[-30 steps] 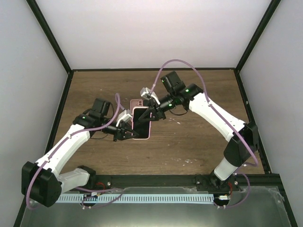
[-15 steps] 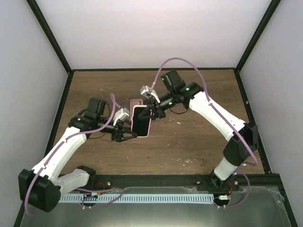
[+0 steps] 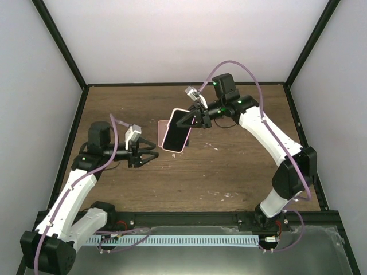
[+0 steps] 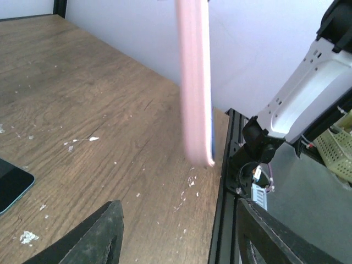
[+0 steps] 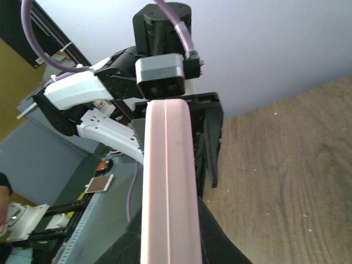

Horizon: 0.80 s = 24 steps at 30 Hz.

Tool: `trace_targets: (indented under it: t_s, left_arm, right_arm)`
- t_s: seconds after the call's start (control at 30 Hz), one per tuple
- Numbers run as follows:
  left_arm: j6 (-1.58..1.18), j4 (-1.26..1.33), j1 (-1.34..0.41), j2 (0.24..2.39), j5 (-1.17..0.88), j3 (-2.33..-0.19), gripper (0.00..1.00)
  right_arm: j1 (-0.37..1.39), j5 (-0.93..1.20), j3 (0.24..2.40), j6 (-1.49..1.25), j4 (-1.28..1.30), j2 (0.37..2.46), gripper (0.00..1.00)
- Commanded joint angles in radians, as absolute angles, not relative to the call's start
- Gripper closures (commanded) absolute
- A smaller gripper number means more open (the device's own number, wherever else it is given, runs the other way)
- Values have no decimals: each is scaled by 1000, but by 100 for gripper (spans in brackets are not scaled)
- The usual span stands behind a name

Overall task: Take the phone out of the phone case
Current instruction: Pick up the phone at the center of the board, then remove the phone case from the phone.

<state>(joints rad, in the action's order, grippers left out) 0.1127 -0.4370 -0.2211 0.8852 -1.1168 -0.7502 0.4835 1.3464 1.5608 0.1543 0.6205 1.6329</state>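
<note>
The phone in its pink case (image 3: 177,130) hangs tilted above the table, dark screen showing with a pink rim. My right gripper (image 3: 198,118) is shut on its upper end. In the right wrist view the pink case edge (image 5: 168,181) fills the middle, with my right gripper (image 5: 170,234) clamped on either side. In the left wrist view the case (image 4: 195,82) shows edge-on and blurred. My left gripper (image 3: 148,156) is open and empty, left of the phone and apart from it; its fingers (image 4: 104,234) stand wide over bare wood.
A flat pinkish item (image 3: 163,125) lies on the wooden table (image 3: 241,166) behind the held phone. A dark slab with a teal edge (image 4: 11,187) lies at the left wrist view's lower left; I cannot tell if it is the same item. The black frame rail (image 3: 189,216) runs along the near edge.
My left gripper has let go of the cased phone and drawn back to the left. My right gripper has lifted the cased phone farther up and to the right, above the table.
</note>
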Motion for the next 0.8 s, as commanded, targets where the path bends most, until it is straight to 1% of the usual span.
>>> trace_targets:
  t_s: [0.0, 0.17, 0.6, 0.67, 0.77]
  left_arm:
    - [-31, -305, -216, 884, -1153, -749, 43]
    - [-114, -233, -220, 895, -1171, -751, 43]
    - [-146, -189, -286, 926, -1167, -742, 41]
    - [-123, -211, -294, 935, -1150, -750, 41]
    - [-104, -234, -295, 945, -1097, -753, 44]
  right_arm:
    - [491, 1454, 1549, 103, 557, 1576, 99]
    - [492, 1462, 1532, 94, 543, 1566, 99]
    - [505, 1456, 1494, 68, 505, 1542, 99]
    - [506, 1463, 1494, 66, 506, 1540, 99]
    - [509, 1491, 1492, 67, 506, 1534, 99]
